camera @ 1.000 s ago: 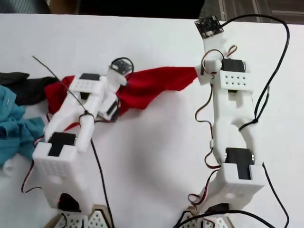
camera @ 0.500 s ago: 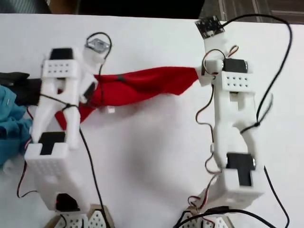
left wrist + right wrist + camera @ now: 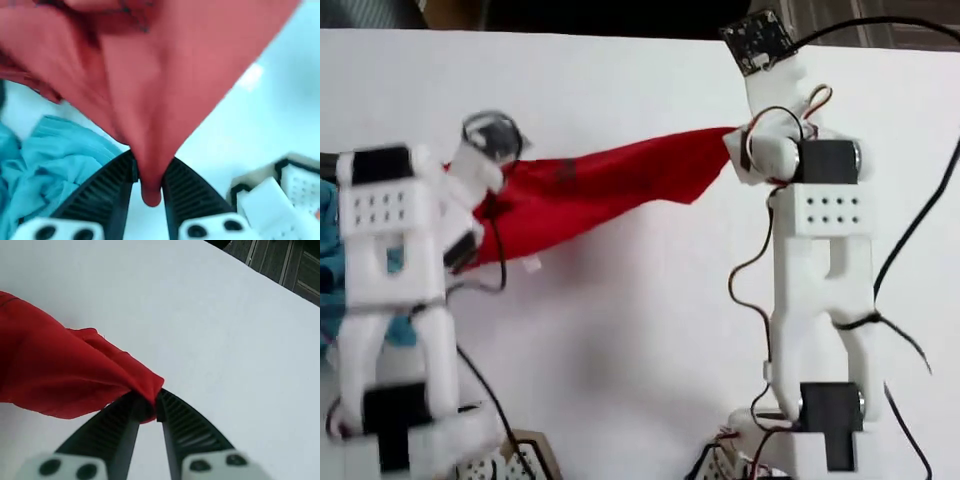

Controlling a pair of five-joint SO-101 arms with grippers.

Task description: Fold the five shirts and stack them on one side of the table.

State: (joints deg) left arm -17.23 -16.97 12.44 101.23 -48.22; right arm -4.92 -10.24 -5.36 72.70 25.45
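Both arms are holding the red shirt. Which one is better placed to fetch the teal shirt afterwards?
Left, probably. The teal shirt lies near the left pincer, which is shut on the red shirt. The right pincer grips its other end, far across the table.

Nothing can be read: no words, numbers or signs. The red shirt [image 3: 620, 180] has a small dark mark [image 3: 565, 170] on its cloth and a small white tab [image 3: 530, 265] at its lower edge. Both are too small and blurred to make out.
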